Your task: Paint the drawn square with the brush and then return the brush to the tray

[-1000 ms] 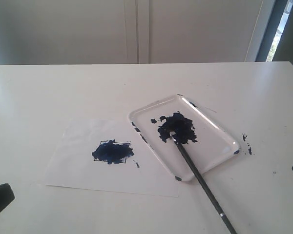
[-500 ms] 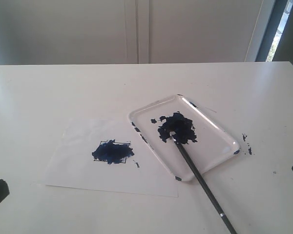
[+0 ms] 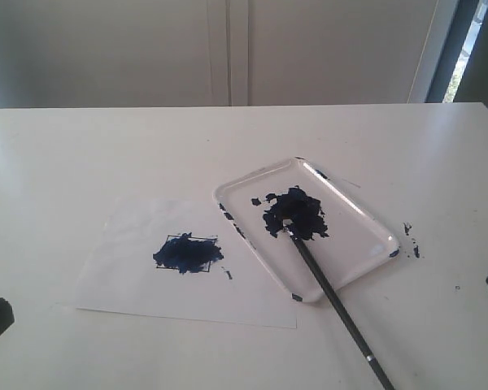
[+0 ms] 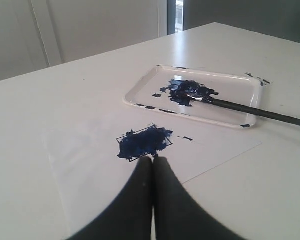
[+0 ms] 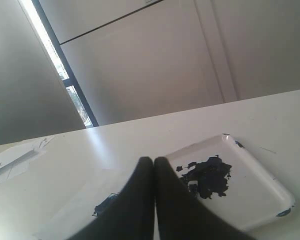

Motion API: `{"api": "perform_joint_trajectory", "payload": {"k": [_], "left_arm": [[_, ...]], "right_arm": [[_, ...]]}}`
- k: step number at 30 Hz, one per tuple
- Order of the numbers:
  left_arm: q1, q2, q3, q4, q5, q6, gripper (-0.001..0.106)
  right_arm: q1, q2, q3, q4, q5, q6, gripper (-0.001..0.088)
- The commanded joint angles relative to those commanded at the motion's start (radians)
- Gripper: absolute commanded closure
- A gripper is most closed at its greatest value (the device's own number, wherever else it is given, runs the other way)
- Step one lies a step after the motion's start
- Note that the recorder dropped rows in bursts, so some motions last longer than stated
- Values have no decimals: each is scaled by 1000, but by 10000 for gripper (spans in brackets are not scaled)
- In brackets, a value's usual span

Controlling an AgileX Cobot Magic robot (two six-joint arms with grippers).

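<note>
brush [image 3: 329, 288] tip in tray [image 3: 359, 218] | left pincer [image 4: 152, 159] closed (right pincer [image 5: 154, 160] too)

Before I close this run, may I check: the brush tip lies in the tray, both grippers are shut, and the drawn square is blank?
Not quite: the exterior view shows the drawn square smeared dark blue. The brush does rest its tip in the tray, and the left gripper and right gripper are shut.
</note>
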Motion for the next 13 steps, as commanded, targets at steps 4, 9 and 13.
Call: {"api": "perform_joint_trajectory", "payload": {"k": [4,9,13], "left_arm": [[0,0,0,0,0,0,1053],[0,0,0,0,30,0,1053],[0,0,0,-1,134,-7,1053]], "right_arm": [[0,0,0,0,0,-5,868],[0,0,0,0,0,-5,868],[0,0,0,0,0,-5,868]]}}
